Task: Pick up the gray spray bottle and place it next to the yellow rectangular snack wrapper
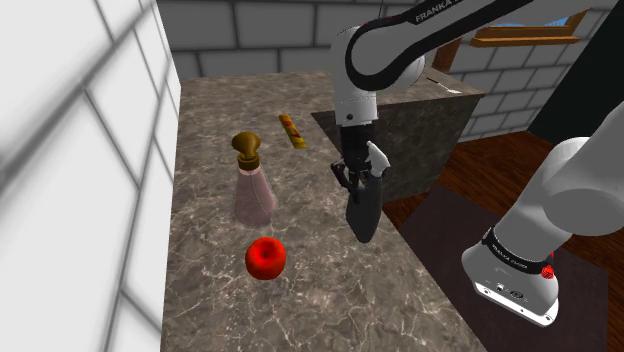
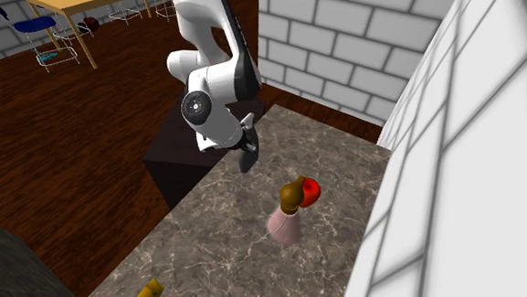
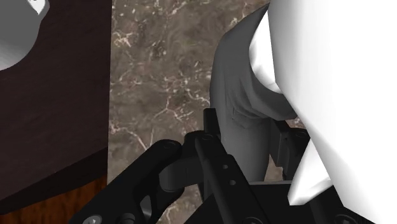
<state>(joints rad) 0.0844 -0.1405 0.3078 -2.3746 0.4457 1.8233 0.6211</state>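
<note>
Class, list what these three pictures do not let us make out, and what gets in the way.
- Snack wrapper: second exterior view, cut off by the bottom edge.
- Red fruit: second exterior view, partly hidden behind the pink bottle.
- Spray bottle: wrist view, its white part cut off by the picture's edges.

Home, marbled counter (image 1: 300,300), brick walls (image 1: 230,25), wood floor (image 2: 71,116), dining table (image 2: 71,2)

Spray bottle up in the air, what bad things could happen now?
The gray spray bottle hangs from the fingers near the edge of the countertop; if it slips, it may tumble off. Heading to the yellow snack wrapper, a wide swing might knock the pink bottle over.
</note>
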